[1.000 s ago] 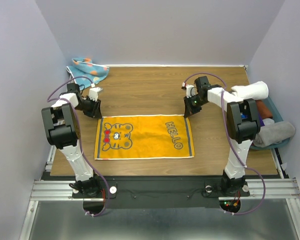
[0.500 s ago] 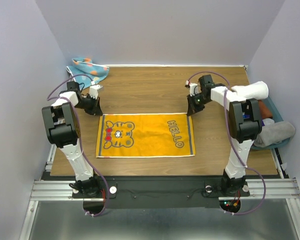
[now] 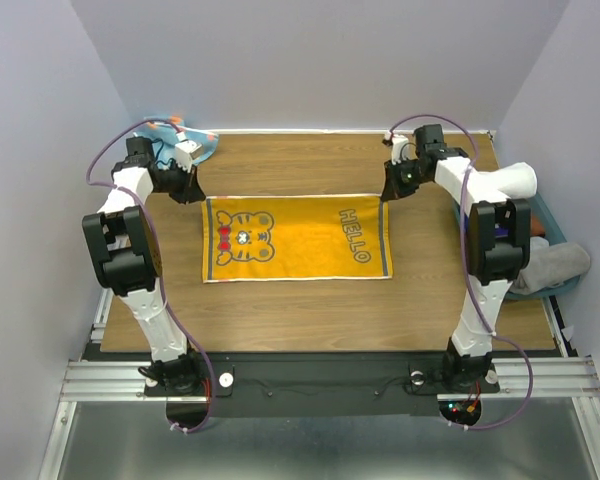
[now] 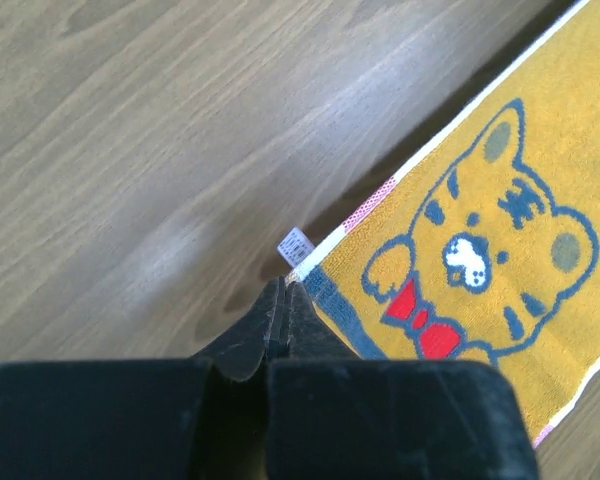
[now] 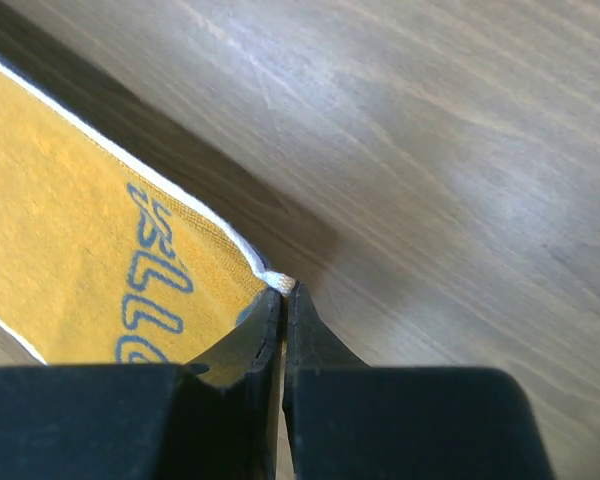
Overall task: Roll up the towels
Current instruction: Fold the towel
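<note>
Top external view: the mustard-yellow tiger-print cloth towel has slid forward with the claws, and the left claw has just pinched shut on its far left corner; the right claw stays clamped on the far right corner. Stretched flat between both claws (nothing rolled yet), it looks readied for rolling. The left arm and right arm reach forward, wrists tipped down; the light blue dotted towel lies bunched just beyond the left claw.

Over on the right, a teal bin held a white roll and a grey roll, on the wooden table.
</note>
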Tool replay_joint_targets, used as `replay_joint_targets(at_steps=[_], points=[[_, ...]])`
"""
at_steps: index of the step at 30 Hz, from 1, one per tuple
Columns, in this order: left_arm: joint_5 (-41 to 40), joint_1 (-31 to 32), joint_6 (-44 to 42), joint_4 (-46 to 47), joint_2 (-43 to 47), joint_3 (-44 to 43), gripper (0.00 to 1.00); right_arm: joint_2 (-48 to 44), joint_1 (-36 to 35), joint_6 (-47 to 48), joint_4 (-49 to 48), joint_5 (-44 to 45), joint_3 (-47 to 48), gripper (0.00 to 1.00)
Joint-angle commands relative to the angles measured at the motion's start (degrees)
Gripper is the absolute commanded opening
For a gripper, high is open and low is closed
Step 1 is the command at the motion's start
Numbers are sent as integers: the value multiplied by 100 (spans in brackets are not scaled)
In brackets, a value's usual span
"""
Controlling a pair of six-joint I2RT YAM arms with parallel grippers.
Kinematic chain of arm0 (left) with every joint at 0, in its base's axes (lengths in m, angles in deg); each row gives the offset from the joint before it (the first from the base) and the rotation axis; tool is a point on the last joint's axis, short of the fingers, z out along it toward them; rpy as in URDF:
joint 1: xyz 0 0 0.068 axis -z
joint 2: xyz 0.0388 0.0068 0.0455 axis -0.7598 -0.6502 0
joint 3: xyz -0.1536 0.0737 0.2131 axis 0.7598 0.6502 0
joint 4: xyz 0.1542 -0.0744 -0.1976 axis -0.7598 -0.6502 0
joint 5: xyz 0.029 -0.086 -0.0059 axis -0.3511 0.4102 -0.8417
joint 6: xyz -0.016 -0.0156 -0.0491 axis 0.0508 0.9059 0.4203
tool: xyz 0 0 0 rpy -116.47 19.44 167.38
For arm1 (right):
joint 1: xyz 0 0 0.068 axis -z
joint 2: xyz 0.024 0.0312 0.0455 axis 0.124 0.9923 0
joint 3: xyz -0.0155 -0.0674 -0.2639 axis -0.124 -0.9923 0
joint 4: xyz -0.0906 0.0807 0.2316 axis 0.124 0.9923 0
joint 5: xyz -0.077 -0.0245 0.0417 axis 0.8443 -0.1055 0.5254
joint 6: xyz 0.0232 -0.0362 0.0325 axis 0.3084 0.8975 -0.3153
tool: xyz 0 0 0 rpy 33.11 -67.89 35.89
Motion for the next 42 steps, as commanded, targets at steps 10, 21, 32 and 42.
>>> replay_joint_targets(at_steps=[10, 21, 32, 42], points=[[0, -45, -2106, -773, 2060, 1990, 0, -1530, 44, 1234, 105, -408, -1621, 1], [-563, -45, -3171, -1080, 2571, 3027, 0, -2251, 53, 2430, 184, -460, -3028, 1], [-748, -19, -3286, -852, 2484, 3371, 1, -2366, -43, 2721, 500, -610, -3293, 21], [-835, 96, -3339, -1027, 2422, 3265, 45, -2357, -570, 2756, 720, -329, -3284, 40]])
